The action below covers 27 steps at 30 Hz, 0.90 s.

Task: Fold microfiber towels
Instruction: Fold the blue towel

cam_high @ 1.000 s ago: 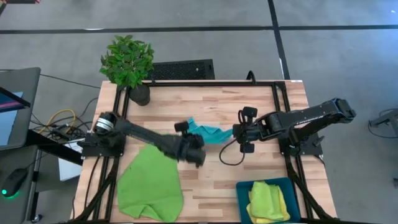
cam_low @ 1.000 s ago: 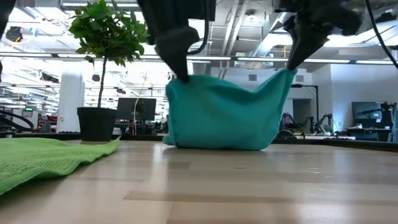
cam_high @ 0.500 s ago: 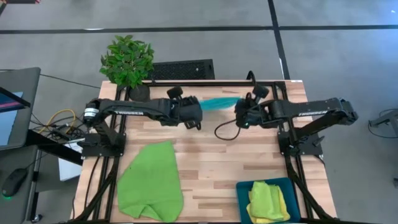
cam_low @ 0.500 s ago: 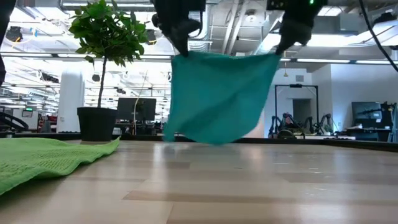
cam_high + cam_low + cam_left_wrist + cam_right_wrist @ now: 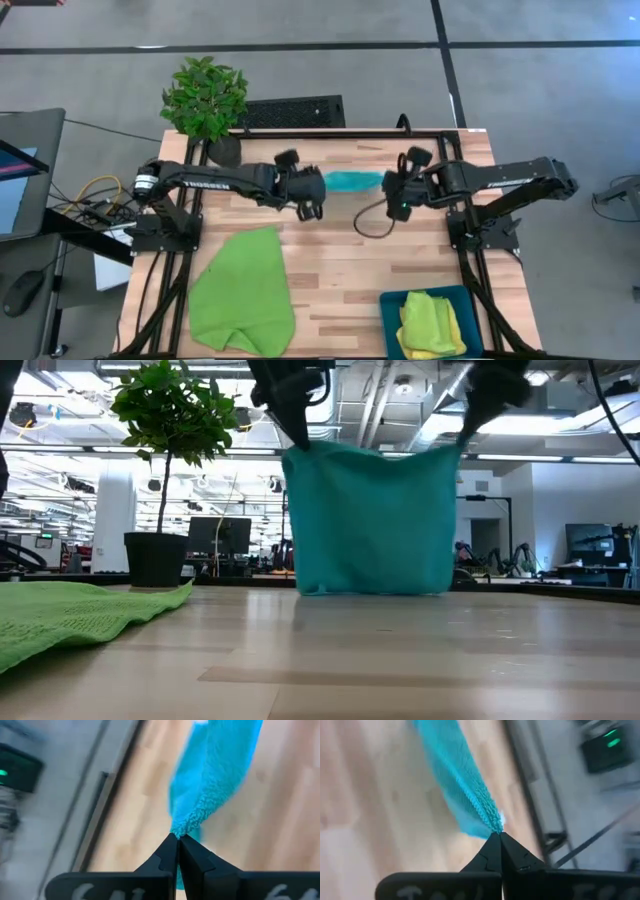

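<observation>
Turquoise towel (image 5: 370, 520) (hanging, hem at the surface (image 5: 340, 270)) between left claw (image 5: 312, 186) and right claw (image 5: 397, 186), both clamped on its corners.

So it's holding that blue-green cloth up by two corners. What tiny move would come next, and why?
Probably lowering it and drawing it toward the table's front, so it lays out flat. The turquoise towel hangs stretched between the left end effector and right end effector, each shut on a top corner, its bottom edge at about the table, near the far edge.
</observation>
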Available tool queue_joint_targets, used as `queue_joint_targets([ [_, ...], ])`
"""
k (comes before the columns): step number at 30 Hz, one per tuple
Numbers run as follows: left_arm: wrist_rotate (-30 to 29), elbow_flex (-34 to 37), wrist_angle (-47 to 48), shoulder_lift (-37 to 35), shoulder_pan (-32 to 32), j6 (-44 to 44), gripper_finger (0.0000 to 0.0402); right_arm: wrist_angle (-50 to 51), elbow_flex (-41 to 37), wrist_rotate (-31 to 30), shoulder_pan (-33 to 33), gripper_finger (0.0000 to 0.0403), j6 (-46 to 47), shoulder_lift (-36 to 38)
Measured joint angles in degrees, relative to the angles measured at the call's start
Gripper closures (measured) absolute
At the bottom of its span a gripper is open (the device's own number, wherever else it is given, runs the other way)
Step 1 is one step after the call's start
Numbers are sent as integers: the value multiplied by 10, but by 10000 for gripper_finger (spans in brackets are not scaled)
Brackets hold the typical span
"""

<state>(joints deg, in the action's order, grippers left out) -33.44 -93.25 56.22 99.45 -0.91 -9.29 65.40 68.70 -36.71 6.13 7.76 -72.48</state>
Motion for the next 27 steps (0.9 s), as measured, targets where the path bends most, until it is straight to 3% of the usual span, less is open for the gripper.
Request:
queue_joint_targets([
  [12,117,63,-21,0,-126,-139,401,21,-64,171,148,395,158,1],
  [23,185,182,-194,0,-215,-252,401,-163,-178,281,249,395,231,0],
  [27,206,230,-250,0,-230,-304,401,-228,-219,291,268,395,270,0],
])
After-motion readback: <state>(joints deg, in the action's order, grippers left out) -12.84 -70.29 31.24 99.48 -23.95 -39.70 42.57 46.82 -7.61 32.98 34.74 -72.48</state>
